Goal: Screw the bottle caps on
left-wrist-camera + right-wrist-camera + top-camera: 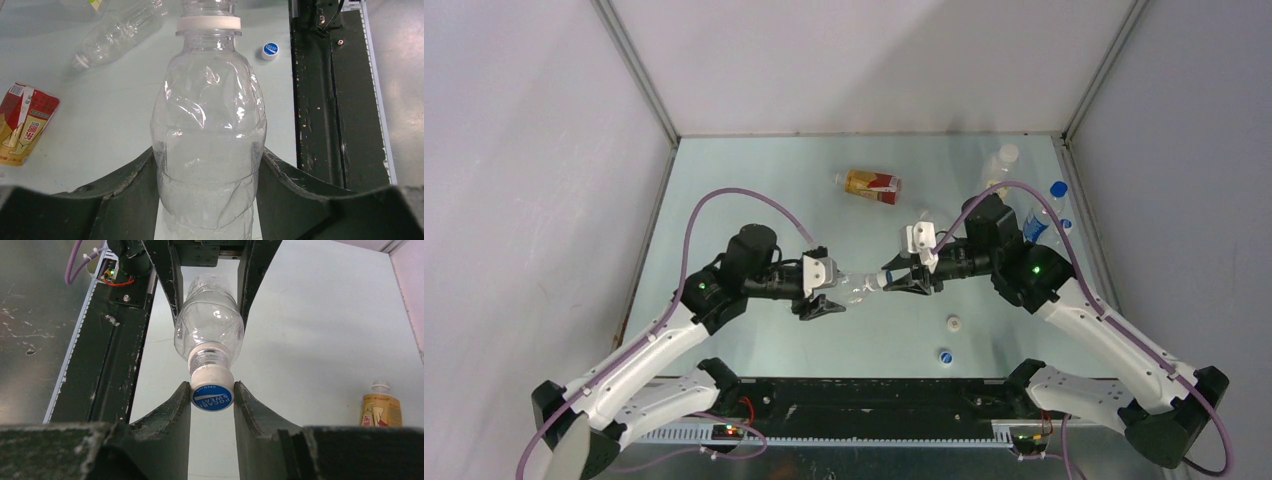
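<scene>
- clear bottle (861,288): crumpled, horizontal at mid-table, neck toward three o'clock, blue cap (212,397) on its mouth.
- amber bottle (872,185): on its side, uncapped, at twelve o'clock.
- white cap (953,322) and loose blue cap (945,355): on the table at four o'clock.
- second clear bottle (120,32): lying on its side.

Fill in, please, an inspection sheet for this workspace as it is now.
Surface: pale green table, flat.
Job's things: clear bottle held level between both hands, blue-topped cap on its neck; amber bottle lying at the back; white cap and blue cap loose near the front.
Clutter: blue-labelled bottle by the right wall.
Hands: left hand shut on the bottle body; right hand shut on the cap.
Cables: purple cables loop above both arms.
Surroundings: grey walls; black rail at the near edge.
</scene>
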Motion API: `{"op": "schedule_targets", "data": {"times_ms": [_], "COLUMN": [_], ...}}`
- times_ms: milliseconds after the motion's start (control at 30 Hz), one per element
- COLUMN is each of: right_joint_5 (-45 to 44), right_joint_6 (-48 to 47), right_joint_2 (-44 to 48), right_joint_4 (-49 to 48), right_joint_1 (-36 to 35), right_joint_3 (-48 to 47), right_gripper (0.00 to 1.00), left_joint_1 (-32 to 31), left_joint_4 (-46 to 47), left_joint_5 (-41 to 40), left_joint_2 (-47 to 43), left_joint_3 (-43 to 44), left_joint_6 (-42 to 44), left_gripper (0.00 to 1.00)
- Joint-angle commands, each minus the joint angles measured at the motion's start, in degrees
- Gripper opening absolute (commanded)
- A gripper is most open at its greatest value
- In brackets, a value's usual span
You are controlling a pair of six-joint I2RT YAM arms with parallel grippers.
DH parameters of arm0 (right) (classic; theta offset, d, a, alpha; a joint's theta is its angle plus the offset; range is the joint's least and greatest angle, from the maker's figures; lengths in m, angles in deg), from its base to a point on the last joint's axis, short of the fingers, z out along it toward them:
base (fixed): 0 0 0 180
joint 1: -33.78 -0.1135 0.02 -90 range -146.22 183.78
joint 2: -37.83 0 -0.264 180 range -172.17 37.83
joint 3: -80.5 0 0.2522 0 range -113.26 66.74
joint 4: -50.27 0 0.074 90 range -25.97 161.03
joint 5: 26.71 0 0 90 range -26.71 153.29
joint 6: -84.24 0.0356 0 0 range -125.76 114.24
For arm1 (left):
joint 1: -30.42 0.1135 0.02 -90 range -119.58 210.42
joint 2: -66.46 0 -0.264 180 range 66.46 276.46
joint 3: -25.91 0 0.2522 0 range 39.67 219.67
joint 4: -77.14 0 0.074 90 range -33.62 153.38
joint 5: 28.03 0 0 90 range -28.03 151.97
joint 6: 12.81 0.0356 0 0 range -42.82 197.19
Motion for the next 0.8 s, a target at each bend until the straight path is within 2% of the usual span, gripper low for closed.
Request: {"op": "schedule_targets", "data": {"times_ms": [0,400,567,767], "right_joint_5": [1.4,1.0,0.9,0.4], "right_joint_6": [-1.9,-5.3,-11.4,-19.6], "right_joint_2": [-0.6,-1.1,-1.5,-1.8], "right_joint_4": [-0.8,0.3,3.5,7.1], "right_joint_1": [-0.8,-1.8,-2.6,-3.2], "right_joint_3": [-2.0,-2.1,-2.1,-2.1], "right_gripper": [0.0,0.0,0.0,0.0], "left_joint_1": [-0.5,-0.7,-0.8,-0.8], "left_joint_4": [3.4,3.4,2.0,0.4], "left_joint_5": [1.3,2.3,3.3,6.8], "left_joint_2": [-1.4,-0.7,0.1,1.6], "left_joint_3": [2.3,3.0,4.0,5.5], "left_joint_6": [-0.5,-1.6,-1.8,-2.7], "left_gripper": [0.21,0.16,0.13,0.05]}}
